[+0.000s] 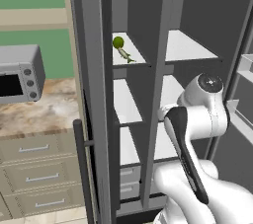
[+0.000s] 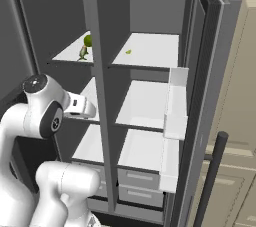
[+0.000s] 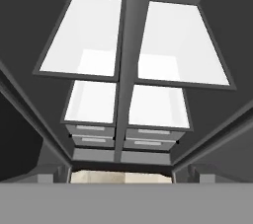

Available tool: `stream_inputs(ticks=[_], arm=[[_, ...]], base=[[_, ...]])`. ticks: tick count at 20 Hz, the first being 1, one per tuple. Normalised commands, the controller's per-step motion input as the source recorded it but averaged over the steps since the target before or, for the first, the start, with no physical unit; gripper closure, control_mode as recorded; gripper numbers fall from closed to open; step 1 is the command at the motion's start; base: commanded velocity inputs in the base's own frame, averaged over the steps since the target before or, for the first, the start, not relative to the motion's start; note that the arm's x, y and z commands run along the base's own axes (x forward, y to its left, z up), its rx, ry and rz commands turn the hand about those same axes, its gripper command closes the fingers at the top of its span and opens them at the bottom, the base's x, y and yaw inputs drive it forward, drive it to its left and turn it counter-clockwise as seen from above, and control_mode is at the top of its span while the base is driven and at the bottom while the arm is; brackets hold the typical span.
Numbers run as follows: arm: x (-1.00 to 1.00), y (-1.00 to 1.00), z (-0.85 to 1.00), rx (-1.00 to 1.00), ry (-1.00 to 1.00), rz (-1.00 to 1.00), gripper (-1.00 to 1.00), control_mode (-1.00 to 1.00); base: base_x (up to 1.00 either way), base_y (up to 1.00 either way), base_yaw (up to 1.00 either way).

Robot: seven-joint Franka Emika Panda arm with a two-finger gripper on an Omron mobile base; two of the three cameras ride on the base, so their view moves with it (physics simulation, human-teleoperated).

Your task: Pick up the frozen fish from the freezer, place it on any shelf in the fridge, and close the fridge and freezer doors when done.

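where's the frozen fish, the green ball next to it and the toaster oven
frozen fish [image 1: 126,55], left base view, middle of its slender body
green ball [image 1: 118,42], left base view, centre of the round fruit
toaster oven [image 1: 20,72], left base view, its front face

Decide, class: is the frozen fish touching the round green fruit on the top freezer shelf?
Cannot tell. In the left base view the frozen fish lies right against the green fruit with no clear gap; the right base view shows them overlapping too, both too small to settle contact.
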Motion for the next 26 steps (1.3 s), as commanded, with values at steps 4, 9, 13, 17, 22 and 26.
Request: stream_inputs(ticks=[4, 9, 13, 17, 22, 26], arm=[[0.00, 0.00, 0.00, 0.00, 0.00, 0.00, -1.00, 1.00], [0.00, 0.00, 0.00, 0.00, 0.00, 0.00, -1.00, 1.00], [0.00, 0.00, 0.00, 0.00, 0.00, 0.00, -1.00, 1.00], [0.00, 0.00, 0.00, 0.00, 0.00, 0.00, -1.00, 1.00], [0.00, 0.00, 0.00, 0.00, 0.00, 0.00, -1.00, 1.00], [0.00, 0.00, 0.00, 0.00, 0.00, 0.00, -1.00, 1.00]], base=[[0.05, 0.21, 0.00], [0.13, 0.30, 0.00], [0.18, 0.33, 0.00], [0.29, 0.35, 0.00], [0.46, 0.21, 0.00], [0.55, 0.03, 0.00]])
